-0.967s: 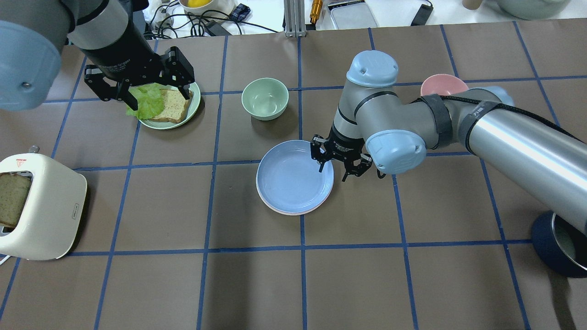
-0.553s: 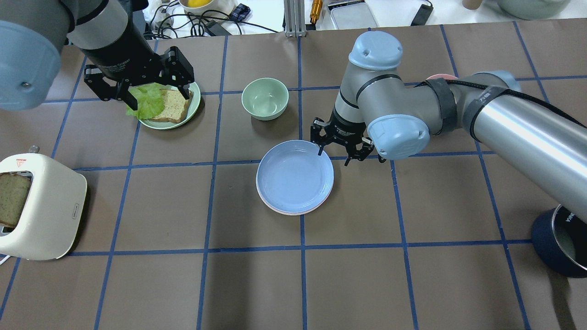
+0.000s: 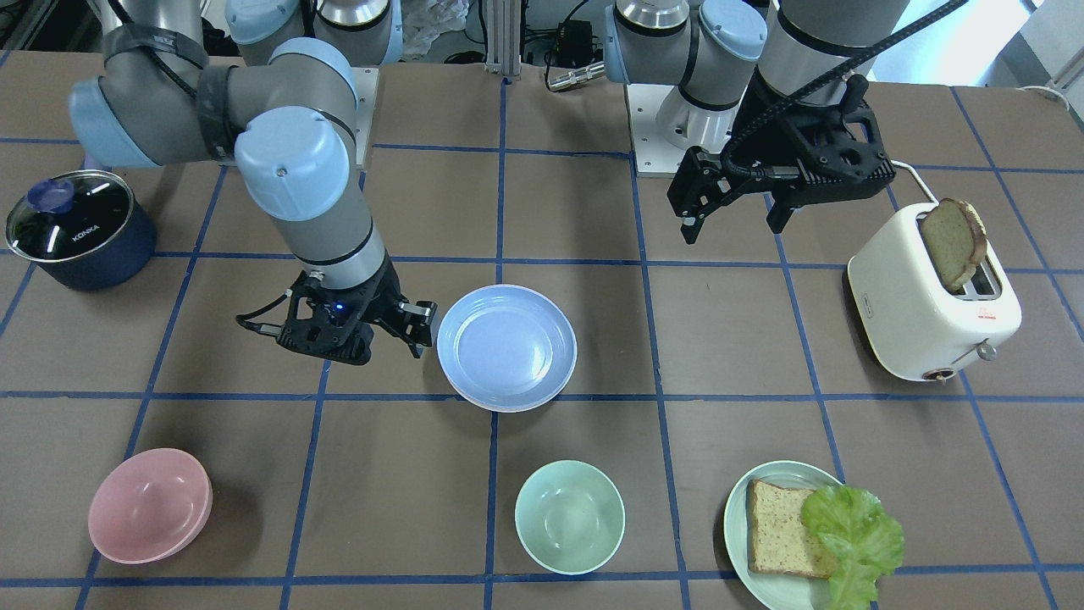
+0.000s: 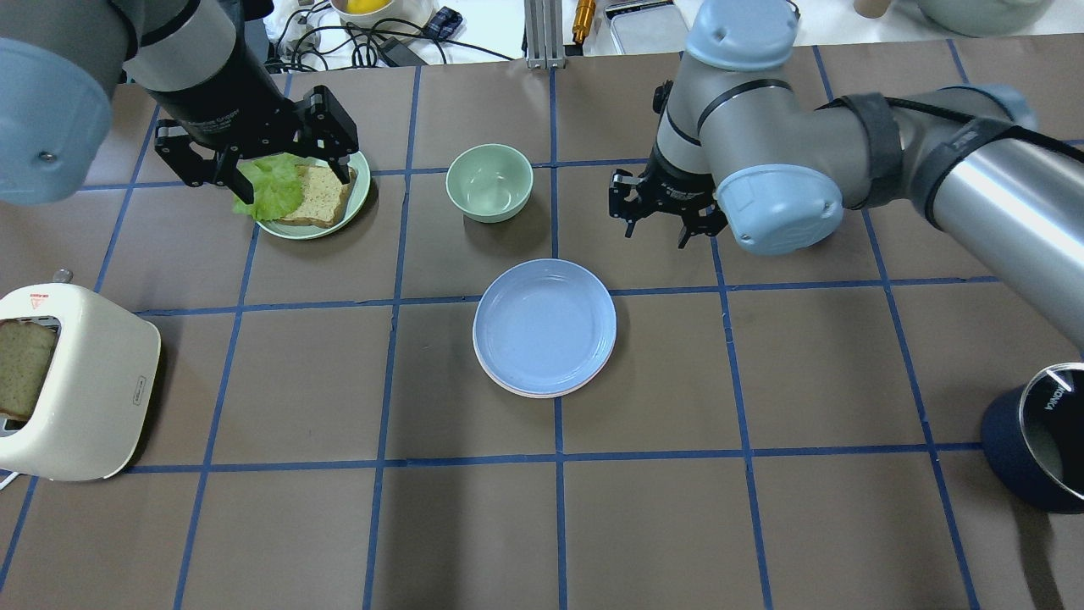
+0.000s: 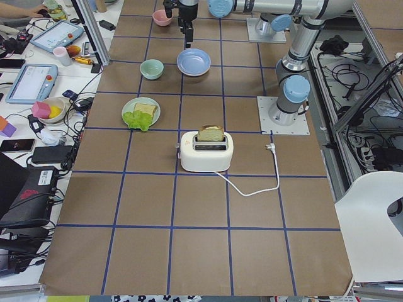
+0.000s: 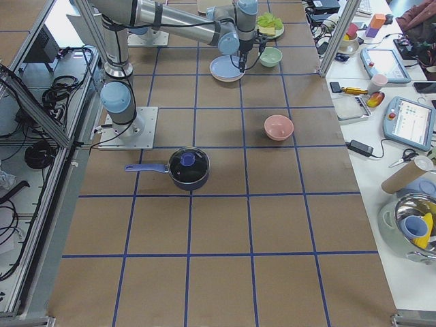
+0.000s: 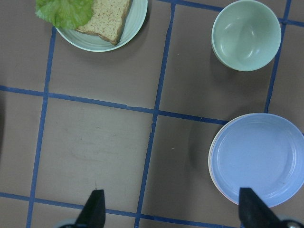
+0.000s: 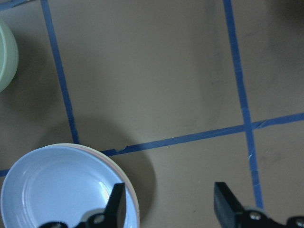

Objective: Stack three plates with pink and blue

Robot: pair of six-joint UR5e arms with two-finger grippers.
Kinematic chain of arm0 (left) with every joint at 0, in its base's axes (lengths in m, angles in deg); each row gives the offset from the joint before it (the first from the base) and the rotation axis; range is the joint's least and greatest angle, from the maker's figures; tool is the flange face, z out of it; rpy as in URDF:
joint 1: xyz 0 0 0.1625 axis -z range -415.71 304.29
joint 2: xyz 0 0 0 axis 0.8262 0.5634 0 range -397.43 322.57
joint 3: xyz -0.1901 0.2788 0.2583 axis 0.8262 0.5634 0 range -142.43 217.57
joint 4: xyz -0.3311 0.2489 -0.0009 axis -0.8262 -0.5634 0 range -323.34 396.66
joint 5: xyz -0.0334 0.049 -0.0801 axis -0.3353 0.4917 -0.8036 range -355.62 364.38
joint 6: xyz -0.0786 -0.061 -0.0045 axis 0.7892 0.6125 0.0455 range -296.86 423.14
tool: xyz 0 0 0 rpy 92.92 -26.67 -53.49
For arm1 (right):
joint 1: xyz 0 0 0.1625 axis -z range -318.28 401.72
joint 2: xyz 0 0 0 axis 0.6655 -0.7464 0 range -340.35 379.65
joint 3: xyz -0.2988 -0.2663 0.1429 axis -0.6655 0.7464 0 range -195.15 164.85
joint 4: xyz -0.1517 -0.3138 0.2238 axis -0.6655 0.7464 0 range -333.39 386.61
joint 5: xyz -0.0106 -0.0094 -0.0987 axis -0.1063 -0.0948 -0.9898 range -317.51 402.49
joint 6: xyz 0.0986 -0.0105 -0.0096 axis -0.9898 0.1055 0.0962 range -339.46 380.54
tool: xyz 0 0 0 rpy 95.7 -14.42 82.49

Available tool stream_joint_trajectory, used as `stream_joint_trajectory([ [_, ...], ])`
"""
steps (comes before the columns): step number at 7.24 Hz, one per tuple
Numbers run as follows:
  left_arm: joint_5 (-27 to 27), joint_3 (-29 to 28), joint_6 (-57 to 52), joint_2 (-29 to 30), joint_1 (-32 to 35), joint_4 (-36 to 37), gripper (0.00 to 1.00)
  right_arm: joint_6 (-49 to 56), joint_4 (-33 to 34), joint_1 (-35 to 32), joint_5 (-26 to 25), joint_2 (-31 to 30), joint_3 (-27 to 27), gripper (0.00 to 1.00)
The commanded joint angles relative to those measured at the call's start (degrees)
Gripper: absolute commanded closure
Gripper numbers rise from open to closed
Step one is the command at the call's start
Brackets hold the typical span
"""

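The light blue plate (image 4: 544, 326) lies on top of a stack at the table's middle. A pale pink rim (image 4: 542, 393) shows just under it. The cream-white plate is hidden or out of view. The stack also shows in the front view (image 3: 506, 346), the left wrist view (image 7: 256, 159) and the right wrist view (image 8: 61, 187). My right gripper (image 4: 655, 235) is open and empty. It hangs beyond the stack's far right edge, apart from it. My left gripper (image 4: 286, 180) is open and empty, high over the bare table left of the stack.
A mint bowl (image 4: 489, 180) stands beyond the stack. A pink bowl (image 3: 150, 504) stands at the far right, hidden by my right arm in the overhead view. A white toaster with bread (image 4: 76, 381) is at the left, and a dark blue pot (image 4: 1037, 440) at the right.
My right gripper has drawn back from the blue plate's right rim toward the table's far side, still open. The stack and my left arm have not moved.
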State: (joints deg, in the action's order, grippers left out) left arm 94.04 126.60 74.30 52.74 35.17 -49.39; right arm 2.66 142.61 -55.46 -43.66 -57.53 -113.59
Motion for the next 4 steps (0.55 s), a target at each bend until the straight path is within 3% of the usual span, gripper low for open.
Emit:
stream_joint_trajectory([
  [1,0.0,0.0,0.0,0.0,0.0,0.0,0.0,9.76,-1.21,2.69,-6.1,-3.14,0.01,0.19],
  [4,0.0,0.0,0.0,0.0,0.0,0.0,0.0,13.93,-6.47,3.92,-7.81,-7.79,0.62,0.13],
])
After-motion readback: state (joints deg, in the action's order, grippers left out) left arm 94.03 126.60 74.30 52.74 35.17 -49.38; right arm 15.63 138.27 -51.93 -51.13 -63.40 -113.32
